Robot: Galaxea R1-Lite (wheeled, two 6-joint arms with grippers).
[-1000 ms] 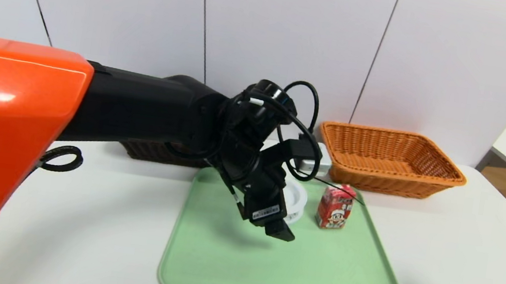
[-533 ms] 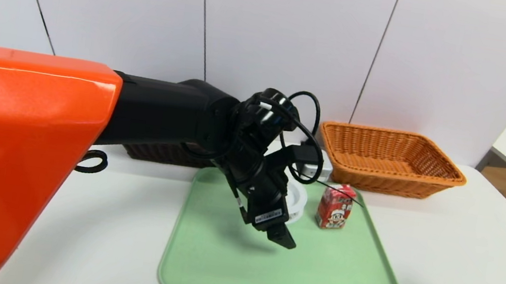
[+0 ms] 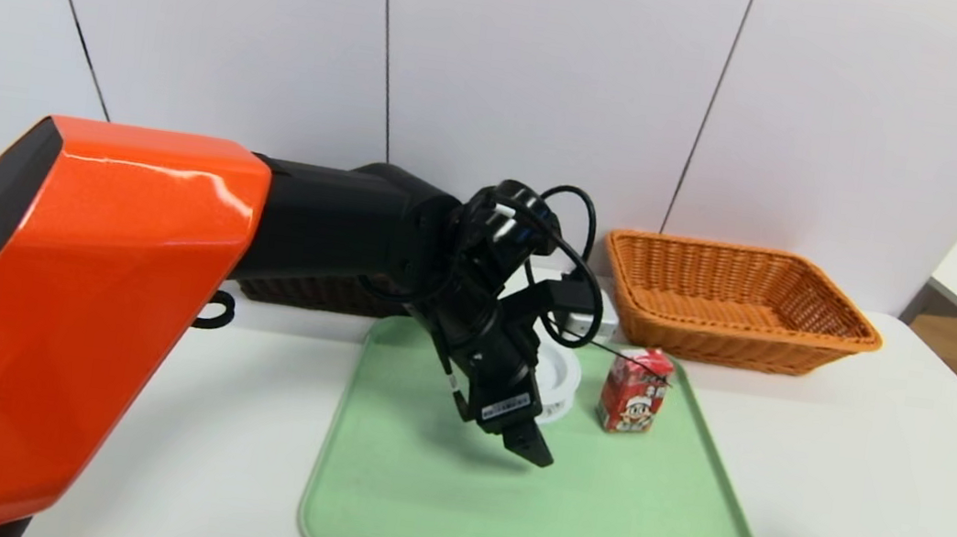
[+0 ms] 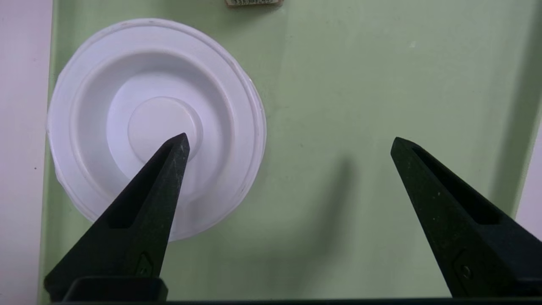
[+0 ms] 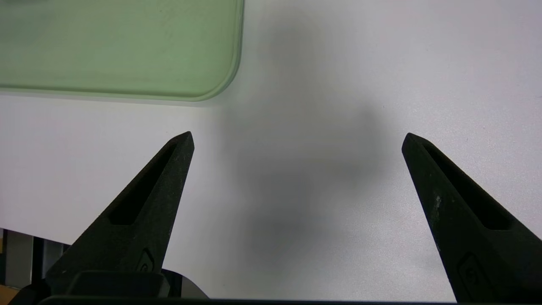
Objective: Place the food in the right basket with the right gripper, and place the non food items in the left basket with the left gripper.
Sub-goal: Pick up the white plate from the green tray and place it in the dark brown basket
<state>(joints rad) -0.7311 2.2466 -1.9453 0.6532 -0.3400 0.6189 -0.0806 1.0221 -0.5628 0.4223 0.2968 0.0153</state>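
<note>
Black left claw (image 4: 290,135) (wide open) has shifted slightly over the green tray (image 3: 538,517).

Red cartons: one (image 3: 635,395), sitting toward the tray's far right corner
White discs: one (image 4: 165,123), lying near its far edge
Baskets: two

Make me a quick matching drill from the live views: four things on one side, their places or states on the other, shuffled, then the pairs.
Things
1. Left tool
2. Right tool
3. Red drink carton
4. Orange-tan basket

Places and states
A. Upright on the green tray, beside the white disc
B. Open above the tray, one finger over part of the white disc
C. Behind the tray, nothing in it
D. Open over the white table, off the tray's near right corner

Pairs
1-B
2-D
3-A
4-C
</note>
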